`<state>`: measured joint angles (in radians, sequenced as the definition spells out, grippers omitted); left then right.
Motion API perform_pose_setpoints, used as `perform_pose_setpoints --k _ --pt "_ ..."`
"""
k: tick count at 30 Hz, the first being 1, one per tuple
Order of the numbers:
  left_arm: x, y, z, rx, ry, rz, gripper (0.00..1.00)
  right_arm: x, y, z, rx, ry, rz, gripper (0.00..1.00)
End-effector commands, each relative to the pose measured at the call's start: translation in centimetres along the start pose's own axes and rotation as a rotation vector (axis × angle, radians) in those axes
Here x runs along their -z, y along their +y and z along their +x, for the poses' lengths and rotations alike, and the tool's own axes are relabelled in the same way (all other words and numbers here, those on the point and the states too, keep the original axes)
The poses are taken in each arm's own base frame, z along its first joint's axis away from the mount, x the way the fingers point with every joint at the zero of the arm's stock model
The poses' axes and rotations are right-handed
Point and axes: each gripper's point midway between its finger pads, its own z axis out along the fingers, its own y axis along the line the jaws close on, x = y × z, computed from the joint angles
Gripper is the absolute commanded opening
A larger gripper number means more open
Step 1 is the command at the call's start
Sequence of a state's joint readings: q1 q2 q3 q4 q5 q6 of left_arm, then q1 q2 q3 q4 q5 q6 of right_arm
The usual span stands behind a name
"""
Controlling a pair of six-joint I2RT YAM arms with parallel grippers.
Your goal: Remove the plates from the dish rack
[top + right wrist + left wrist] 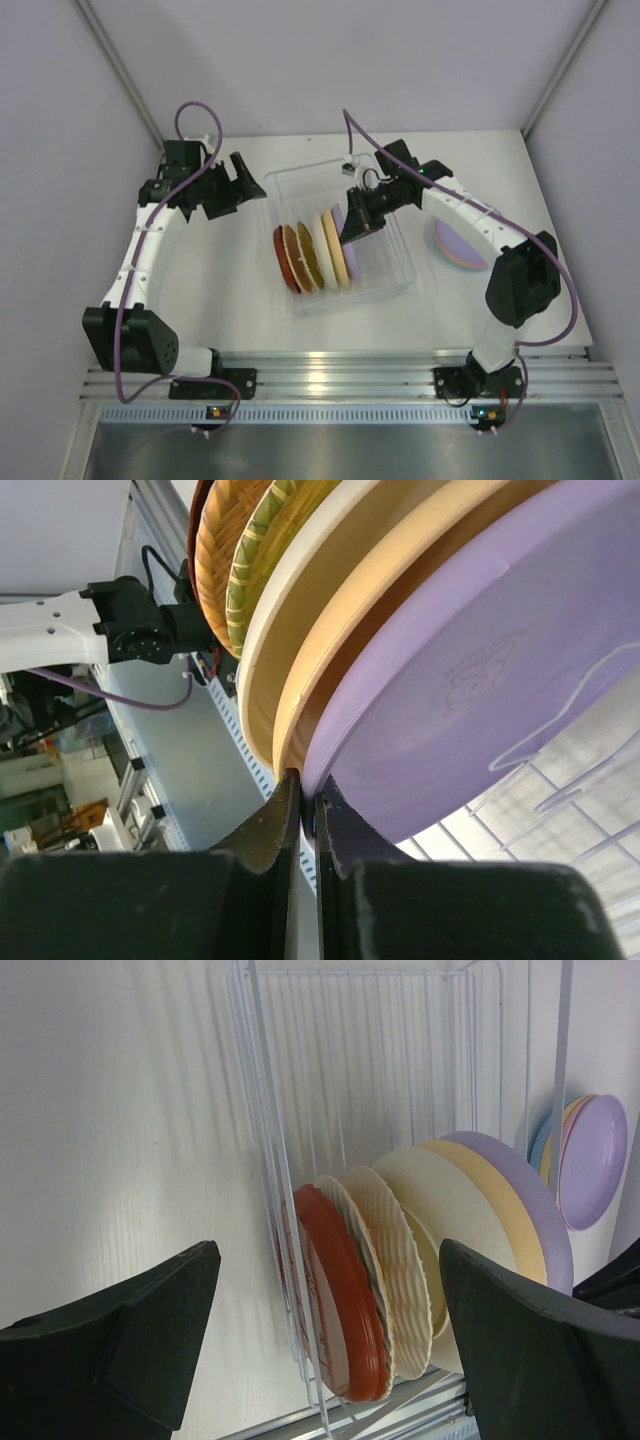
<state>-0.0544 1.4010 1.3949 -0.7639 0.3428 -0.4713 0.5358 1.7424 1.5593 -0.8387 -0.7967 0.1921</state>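
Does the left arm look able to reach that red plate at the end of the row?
Probably yes. The red plate is the end one on the left gripper's side, its outer face is bare, and the gripper is open. Only the rack's low wall stands between them, so reaching from above looks best.

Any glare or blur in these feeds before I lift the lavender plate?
Top external: evenly lit, sharp; the clear dish rack is faint against the white table. Left wrist: near fingers dark, soft. Right wrist: lavender plate fills the upper right, the right gripper silhouetted.
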Motion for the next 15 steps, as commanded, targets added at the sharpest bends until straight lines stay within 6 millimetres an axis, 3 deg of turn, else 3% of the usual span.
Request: perform_pose_setpoints --k 1,4,10,13,15 --pt "0.8 -0.6 -0.6 -0.030 -0.041 0.017 0.96 1.4 3.1 -2.4 0.157 -0.065 -0.078 0.00" --pt "0.9 -0.7 -0.6 -0.031 -0.043 0.019 0.96 3.0 4.9 -3.2 0.188 -0.096 -0.152 0.00" --pt "1.1 -0.7 -0.7 -0.034 -0.048 0.019 0.96 8.5 7.9 -5.9 0.229 -0.234 -0.253 0.00" --pt "1.2 -0.7 -0.7 -0.036 -0.050 0.019 0.96 11.8 7.7 -7.4 0.236 -0.336 -0.214 0.00" --pt "1.1 -0.7 -0.6 -0.033 -0.046 0.017 0.96 14.1 5.8 -8.4 0.200 -0.414 -0.092 0.00"
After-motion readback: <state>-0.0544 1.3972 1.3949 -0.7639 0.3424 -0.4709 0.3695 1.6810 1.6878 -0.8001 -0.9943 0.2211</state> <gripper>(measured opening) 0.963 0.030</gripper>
